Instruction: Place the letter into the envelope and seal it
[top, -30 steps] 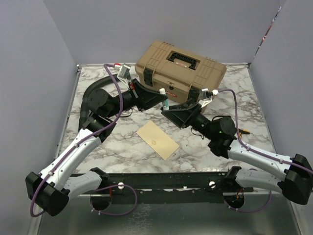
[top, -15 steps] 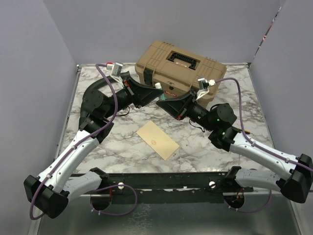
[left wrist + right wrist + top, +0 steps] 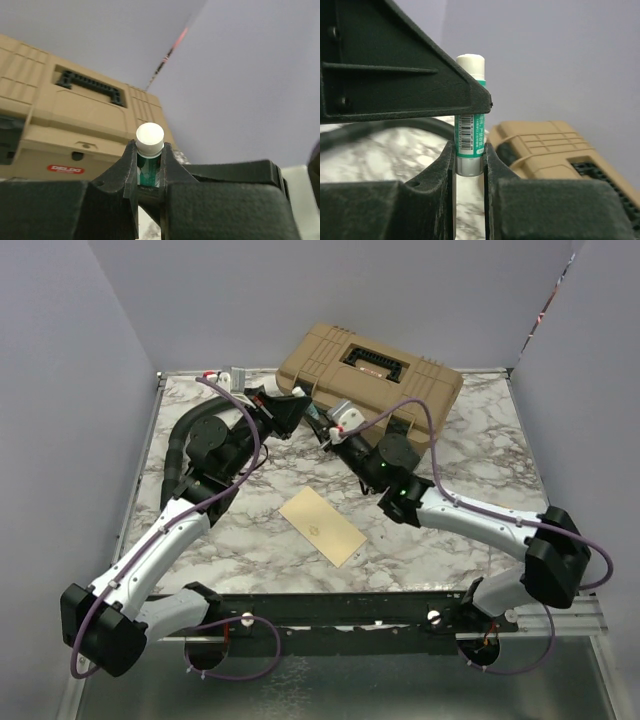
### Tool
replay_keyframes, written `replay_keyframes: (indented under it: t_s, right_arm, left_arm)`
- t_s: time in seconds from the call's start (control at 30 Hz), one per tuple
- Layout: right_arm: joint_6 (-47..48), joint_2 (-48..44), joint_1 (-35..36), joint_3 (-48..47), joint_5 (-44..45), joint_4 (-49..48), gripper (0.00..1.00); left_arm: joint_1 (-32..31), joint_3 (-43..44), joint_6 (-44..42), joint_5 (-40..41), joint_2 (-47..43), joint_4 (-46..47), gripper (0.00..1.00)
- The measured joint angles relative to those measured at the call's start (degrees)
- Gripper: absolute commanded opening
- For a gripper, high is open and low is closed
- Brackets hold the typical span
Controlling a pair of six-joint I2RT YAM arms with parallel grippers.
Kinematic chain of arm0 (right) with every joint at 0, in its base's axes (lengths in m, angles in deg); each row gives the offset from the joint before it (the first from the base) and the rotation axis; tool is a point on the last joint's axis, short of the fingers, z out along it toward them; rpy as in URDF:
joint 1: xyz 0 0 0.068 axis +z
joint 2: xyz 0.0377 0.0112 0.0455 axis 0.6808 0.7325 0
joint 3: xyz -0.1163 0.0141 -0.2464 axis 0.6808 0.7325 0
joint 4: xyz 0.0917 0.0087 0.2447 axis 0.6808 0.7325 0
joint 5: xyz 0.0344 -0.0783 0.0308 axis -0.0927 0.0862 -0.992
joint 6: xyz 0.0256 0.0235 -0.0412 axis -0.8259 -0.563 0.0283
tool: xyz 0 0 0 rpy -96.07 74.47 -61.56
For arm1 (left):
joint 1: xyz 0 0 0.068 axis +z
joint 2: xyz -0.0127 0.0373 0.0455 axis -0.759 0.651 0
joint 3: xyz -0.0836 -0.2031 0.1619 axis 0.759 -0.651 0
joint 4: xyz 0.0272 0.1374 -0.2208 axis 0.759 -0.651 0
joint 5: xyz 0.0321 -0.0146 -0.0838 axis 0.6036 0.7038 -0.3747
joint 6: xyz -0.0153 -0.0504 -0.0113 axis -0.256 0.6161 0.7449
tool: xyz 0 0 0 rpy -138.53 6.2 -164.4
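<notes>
A green glue stick (image 3: 148, 172) with a white cap is held between both arms, above the marble table in front of the toolbox. My left gripper (image 3: 149, 160) is shut on its upper body just under the cap. My right gripper (image 3: 469, 160) is shut on the silver base of the glue stick (image 3: 470, 135). In the top view the left gripper (image 3: 298, 410) and right gripper (image 3: 326, 430) meet tip to tip. The envelope (image 3: 322, 526), pale tan and flat, lies on the table nearer the arm bases, apart from both grippers. The letter is out of view.
A tan toolbox (image 3: 370, 375) with a black handle stands at the back of the marble table (image 3: 480, 450), just behind the two grippers. Grey walls close in the left, right and back sides. Purple cables loop off both arms.
Both grippers have moved back and left toward the toolbox. The right arm swung in from the right, and its jaws, open before, have closed on the base of the glue stick.
</notes>
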Motion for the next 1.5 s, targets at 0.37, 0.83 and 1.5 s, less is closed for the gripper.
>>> replay_keyframes:
  t_s: [0.37,0.83,1.5]
  right_arm:
    - [5.6,4.35,3.63,-6.86,8.15,7.54,0.66]
    - [-28.11,-27.3,2.89,6.25,-15.96,24.48,0.73]
    - [-42.64,-27.47,2.89,13.35,-22.36,14.6,0.32]
  left_arm:
    - [-1.01,-1.4,-1.38,4.81,-0.11,-0.28,0.0]
    - [-1.31,-0.42,-11.96,-21.16,-3.56,-6.86,0.0]
    - [-1.33,0.98,-3.1,-43.58,-4.72,3.87,0.0]
